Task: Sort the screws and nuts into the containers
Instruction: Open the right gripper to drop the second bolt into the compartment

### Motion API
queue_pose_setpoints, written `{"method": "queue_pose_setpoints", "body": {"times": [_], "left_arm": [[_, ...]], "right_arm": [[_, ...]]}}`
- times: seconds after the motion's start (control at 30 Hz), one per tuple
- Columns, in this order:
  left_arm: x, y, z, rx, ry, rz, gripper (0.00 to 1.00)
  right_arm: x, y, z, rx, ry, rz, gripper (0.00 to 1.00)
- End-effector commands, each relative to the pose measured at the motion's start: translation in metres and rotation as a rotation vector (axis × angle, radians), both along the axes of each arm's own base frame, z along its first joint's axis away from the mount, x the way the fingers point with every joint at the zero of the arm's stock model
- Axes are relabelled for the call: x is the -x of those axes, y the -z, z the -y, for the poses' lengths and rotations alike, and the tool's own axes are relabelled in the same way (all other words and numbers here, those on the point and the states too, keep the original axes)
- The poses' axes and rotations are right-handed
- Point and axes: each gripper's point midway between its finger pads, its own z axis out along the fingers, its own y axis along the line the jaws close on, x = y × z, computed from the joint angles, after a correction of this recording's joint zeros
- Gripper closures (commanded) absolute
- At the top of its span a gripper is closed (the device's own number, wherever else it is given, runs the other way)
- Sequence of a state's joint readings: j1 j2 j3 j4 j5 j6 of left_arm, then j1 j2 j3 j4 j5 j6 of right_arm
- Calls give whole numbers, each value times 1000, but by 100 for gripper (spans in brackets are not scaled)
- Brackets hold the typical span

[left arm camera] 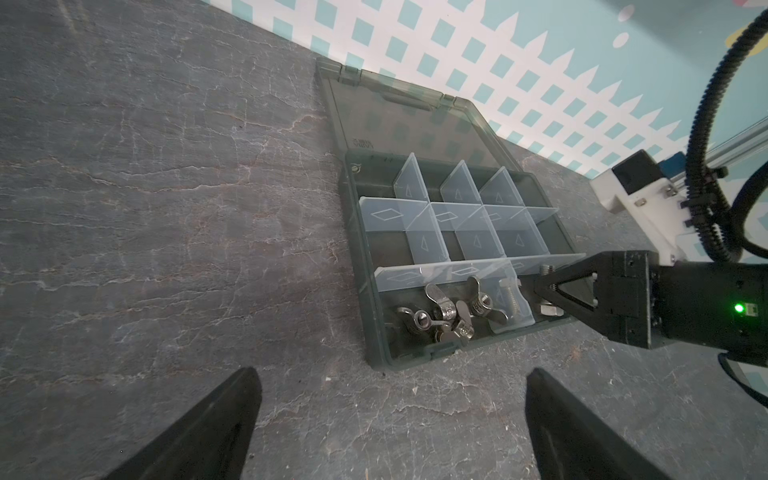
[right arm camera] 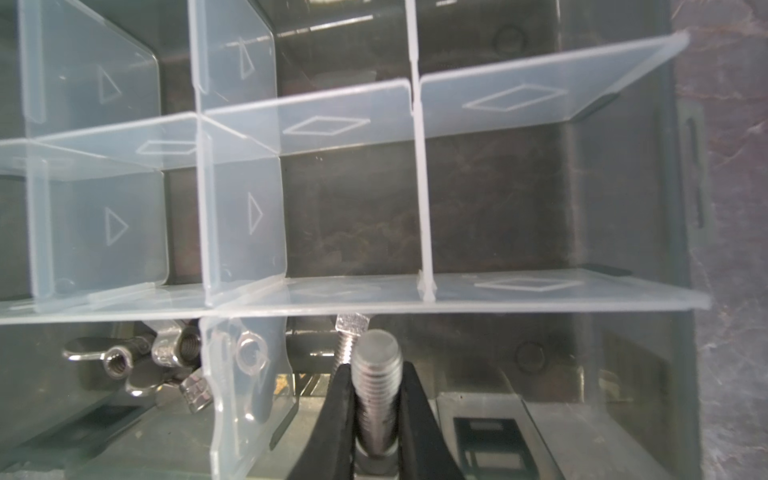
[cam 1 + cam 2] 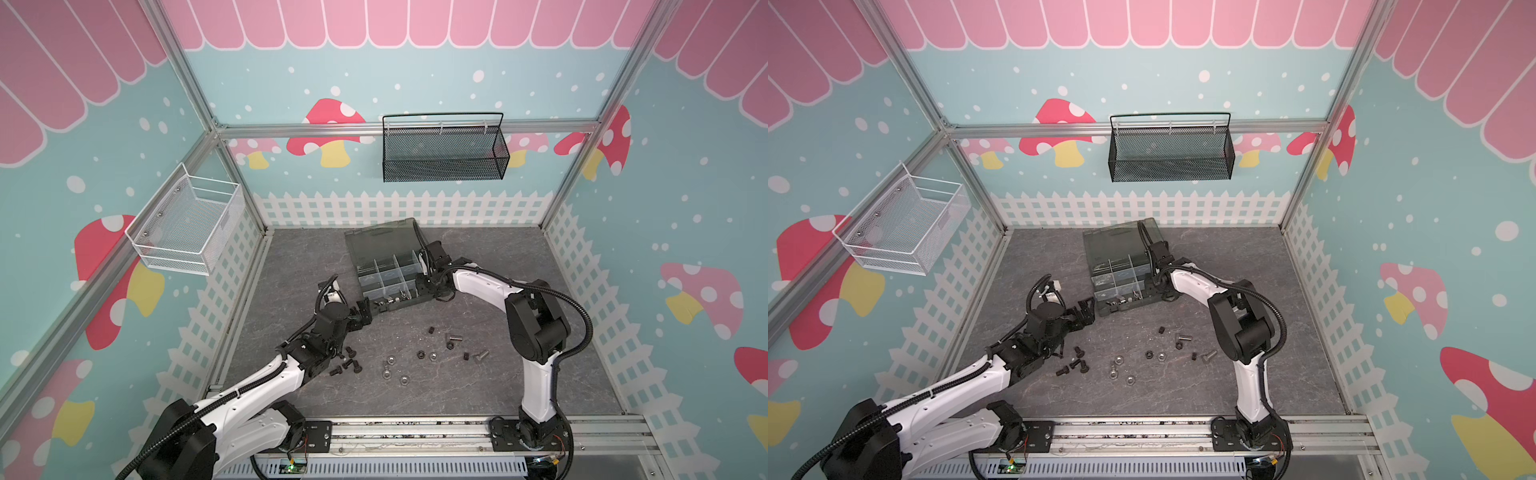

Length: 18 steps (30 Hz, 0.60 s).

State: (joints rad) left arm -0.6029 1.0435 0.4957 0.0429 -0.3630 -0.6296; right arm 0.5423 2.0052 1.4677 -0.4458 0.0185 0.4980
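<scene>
Right wrist view: at the lower middle of the frame the right gripper is seen with its black fingers pinched on a silver screw, whose threaded end juts past the tips into a near-row compartment of the organiser box. A second silver screw, hex-headed, lies just beyond it against the cross divider. Wing nuts are heaped in the next compartment at the lower left; about four can be made out. Only triangle and diamond outlines are moulded on the translucent dividers. An embossed mark on the open lid is too small to be read. In the left wrist view the left gripper is held with its fingers spread wide over the bare table, near the box's front edge. In both top views loose parts are scattered at the lower centre: four silver hex nuts, four small black nuts, two silver screws and a cluster of about five short black screws beside the left arm.
</scene>
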Motion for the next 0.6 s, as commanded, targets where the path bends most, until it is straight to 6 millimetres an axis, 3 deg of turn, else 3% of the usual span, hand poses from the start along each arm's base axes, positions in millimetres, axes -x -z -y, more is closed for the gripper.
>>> {"method": "queue_pose_setpoints", "body": {"times": [0.0, 0.27, 0.57], "left_arm": [[-4, -9, 0, 39, -15, 17, 1], [-4, -11, 1, 41, -12, 22, 0], [-2, -10, -1, 35, -17, 20, 0]], "right_arm": [[7, -10, 1, 5, 3, 12, 96], [3, 5, -1, 27, 5, -8, 88], [0, -4, -7, 1, -11, 3, 64]]}}
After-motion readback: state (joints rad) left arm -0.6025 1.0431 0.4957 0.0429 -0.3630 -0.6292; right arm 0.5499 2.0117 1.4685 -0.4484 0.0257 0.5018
